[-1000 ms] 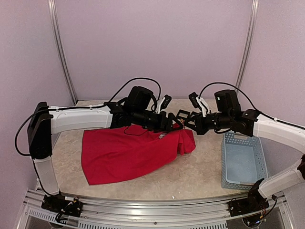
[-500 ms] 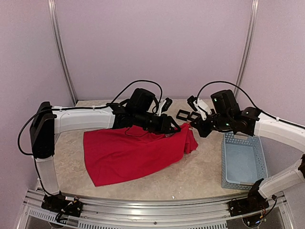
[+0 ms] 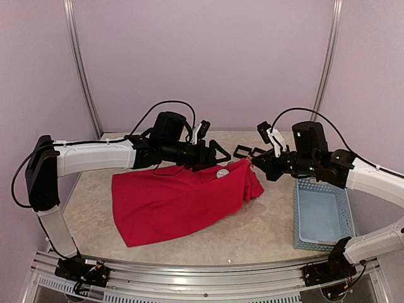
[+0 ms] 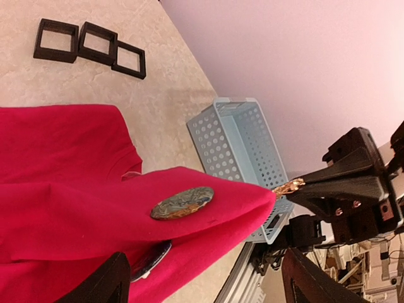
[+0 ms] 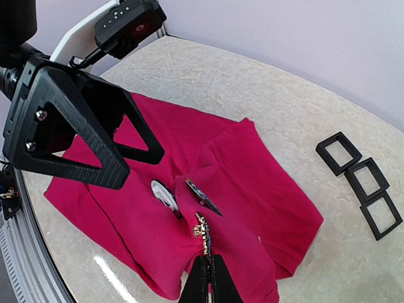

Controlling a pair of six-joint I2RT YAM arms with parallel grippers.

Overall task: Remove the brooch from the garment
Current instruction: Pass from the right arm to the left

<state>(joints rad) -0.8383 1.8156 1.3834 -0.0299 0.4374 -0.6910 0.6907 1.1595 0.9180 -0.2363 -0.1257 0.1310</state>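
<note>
The red garment [image 3: 180,202] lies crumpled on the table, with one fold pulled up into a peak. My right gripper [image 3: 254,163] is shut on a small gold brooch [image 5: 201,230] at the tip of that peak [image 4: 288,187]. The brooch is still fixed to the fabric. An oval patterned brooch [image 4: 182,202] sits on the same fold [image 5: 202,196], and a white-backed disc [image 5: 164,194] lies beside it. My left gripper [image 3: 214,156] is open, its black fingers [image 5: 76,120] spread just above the garment [image 4: 63,189], holding nothing.
A pale blue perforated basket [image 3: 322,211] stands at the right [image 4: 243,145]. Three black square frames [image 3: 246,151] lie in a row behind the garment [image 5: 360,183]. The aluminium rail runs along the table's front edge.
My left gripper has let go of the garment and drawn back to the left. My right gripper stays shut on the gold brooch, keeping the fold lifted.
</note>
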